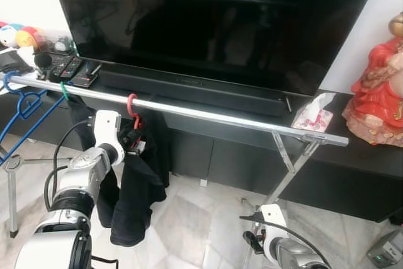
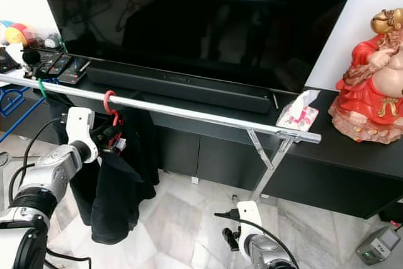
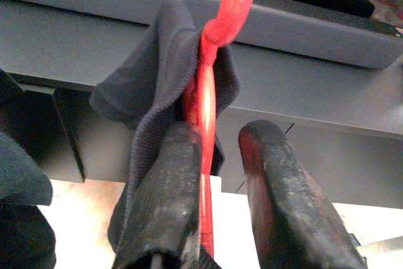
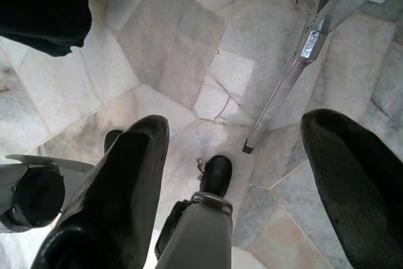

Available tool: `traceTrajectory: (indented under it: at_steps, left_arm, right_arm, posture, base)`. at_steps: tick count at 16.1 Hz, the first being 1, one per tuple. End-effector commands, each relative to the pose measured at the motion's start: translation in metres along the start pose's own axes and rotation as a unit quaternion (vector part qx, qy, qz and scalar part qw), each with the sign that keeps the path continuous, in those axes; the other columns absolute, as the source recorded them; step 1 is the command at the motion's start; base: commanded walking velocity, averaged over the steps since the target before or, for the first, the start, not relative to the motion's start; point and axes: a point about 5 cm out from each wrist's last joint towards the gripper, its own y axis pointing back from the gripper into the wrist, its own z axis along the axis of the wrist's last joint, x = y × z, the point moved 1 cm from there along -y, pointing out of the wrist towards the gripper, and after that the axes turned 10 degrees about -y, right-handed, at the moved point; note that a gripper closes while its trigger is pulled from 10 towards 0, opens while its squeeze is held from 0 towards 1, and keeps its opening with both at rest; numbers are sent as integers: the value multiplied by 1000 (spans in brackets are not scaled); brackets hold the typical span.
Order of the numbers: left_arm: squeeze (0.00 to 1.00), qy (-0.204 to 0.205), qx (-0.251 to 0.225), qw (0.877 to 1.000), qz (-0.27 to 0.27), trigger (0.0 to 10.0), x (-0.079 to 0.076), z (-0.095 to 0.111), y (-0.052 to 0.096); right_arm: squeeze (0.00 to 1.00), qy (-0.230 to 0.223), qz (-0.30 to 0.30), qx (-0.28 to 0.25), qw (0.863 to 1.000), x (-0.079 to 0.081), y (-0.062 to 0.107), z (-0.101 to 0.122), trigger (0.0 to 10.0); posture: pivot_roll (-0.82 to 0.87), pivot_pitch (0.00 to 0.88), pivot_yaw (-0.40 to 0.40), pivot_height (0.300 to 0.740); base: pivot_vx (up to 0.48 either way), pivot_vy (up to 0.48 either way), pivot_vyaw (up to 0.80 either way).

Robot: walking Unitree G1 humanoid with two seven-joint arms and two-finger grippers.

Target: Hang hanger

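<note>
Hanger (image 1: 132, 110), red, has its hook over the silver rail (image 1: 208, 114), left of the middle of the head view, with a black garment (image 1: 135, 187) hanging from it down toward the floor. The left claw (image 3: 220, 155) is at the hanger, just under the rail. Its two black fingers (image 3: 167, 200) sit on either side of the hanger's red neck. One finger touches the red bar and the cloth. The other stands a little apart from it, so the claw is slightly spread and not pinching tight. The left arm (image 1: 88, 168) reaches up from the lower left of the head view, bent, with its white wrist close below the rail.

The left wrist view shows the red neck running up between the fingers, with dark grey cloth bunched around it. The head views show the whole rail and the whole garment instead.

The right claw (image 4: 233, 181) hangs low at the bottom middle of the head view. Its fingers are spread wide and hold nothing. The right wrist view looks down at the marble floor (image 4: 182, 48), a silver leg (image 4: 283, 86) of the rail stand, and a robot foot (image 4: 214, 174).

Behind the rail is a big dark TV (image 1: 220, 17) on a black cabinet (image 1: 352, 174), with a soundbar (image 1: 189, 89) under it. A blue hanger (image 1: 25, 102) hangs at the rail's left end. Remotes (image 1: 72, 70) lie at the upper left. A tissue pack (image 1: 313, 114) and a red statue (image 1: 381, 92) stand on the right.
</note>
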Motion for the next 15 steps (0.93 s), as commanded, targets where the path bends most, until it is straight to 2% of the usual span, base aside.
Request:
traceTrajectory:
  at_steps: [1, 6, 9, 15]
  left_arm:
    - [0, 4, -2, 1000, -5, 10000, -2, 2, -3]
    - [0, 2, 2, 1000, -2, 10000, -3, 2, -5]
    - [0, -11, 19, 999, 29, 10000, -1, 0, -7]
    - [0, -4, 8, 997, 81, 10000, 3, 6, -11]
  right_arm:
    - [0, -5, -6, 2, 1000, -3, 1, -2, 10000]
    - [0, -8, -8, 0, 1000, -2, 0, -1, 10000]
    - [0, -12, -10, -4, 1000, -1, 0, 1, 10000]
    - [0, -15, -9, -6, 1000, 0, 0, 1, 10000]
  posture:
    - [-47, 16, -65, 740]
    - [-63, 11, -46, 740]
    - [-67, 7, -42, 740]
    - [-56, 0, -42, 740]
  base:
    - [0, 0, 0]
    - [0, 0, 0]
    - [0, 0, 0]
    - [0, 0, 0]
